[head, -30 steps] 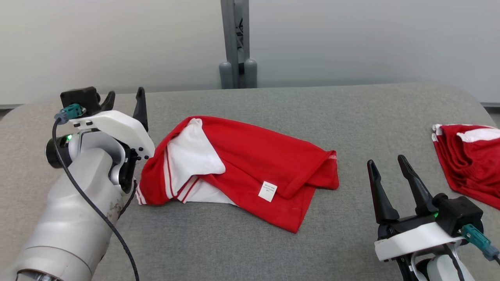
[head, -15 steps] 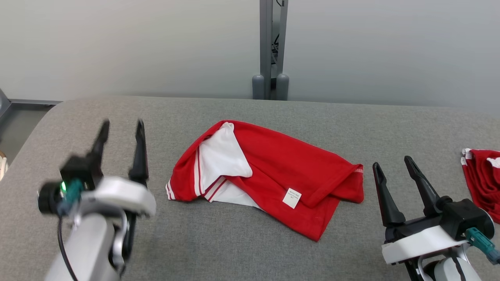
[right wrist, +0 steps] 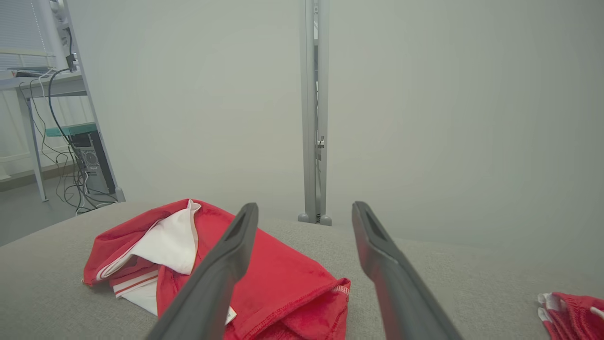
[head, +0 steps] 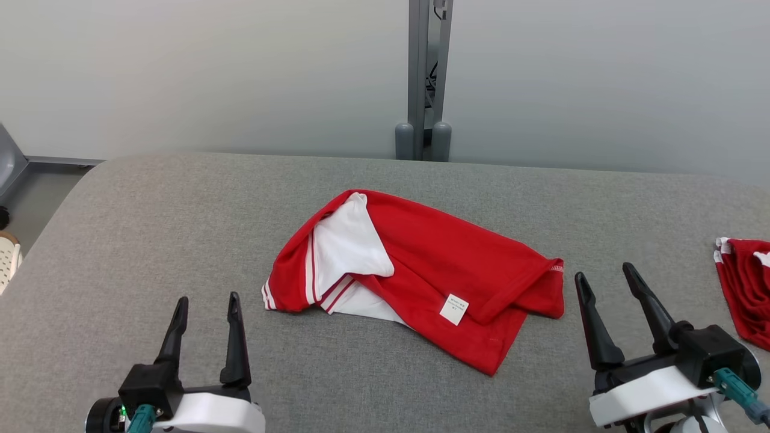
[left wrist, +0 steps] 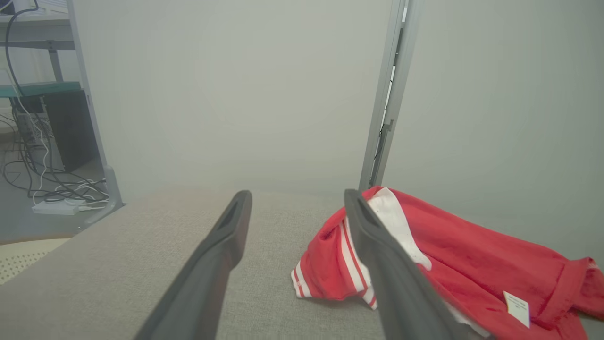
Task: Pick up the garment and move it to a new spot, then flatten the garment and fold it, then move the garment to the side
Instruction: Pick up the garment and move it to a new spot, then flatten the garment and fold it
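The garment (head: 421, 270) is a red shirt with white panels and stripes, lying crumpled in the middle of the grey padded table (head: 180, 228); a small white label shows on its near side. In the left wrist view the garment (left wrist: 448, 264) lies ahead and to the right, and in the right wrist view the garment (right wrist: 264, 269) lies ahead and to the left. My left gripper (head: 207, 300) is open at the lower left, apart from the cloth. At the lower right my right gripper (head: 604, 276) is open too, just right of the shirt's edge, holding nothing.
A second red and white garment (head: 746, 288) lies bunched at the table's right edge. A grey metal post (head: 427, 72) stands behind the table against a pale wall. Left of the table are cables and a desk (left wrist: 42, 141) on the floor.
The head camera has turned, shifting the whole picture. My left arm has drawn back from beside the shirt's left end to the near left, its gripper staying open. The shirt lies as before.
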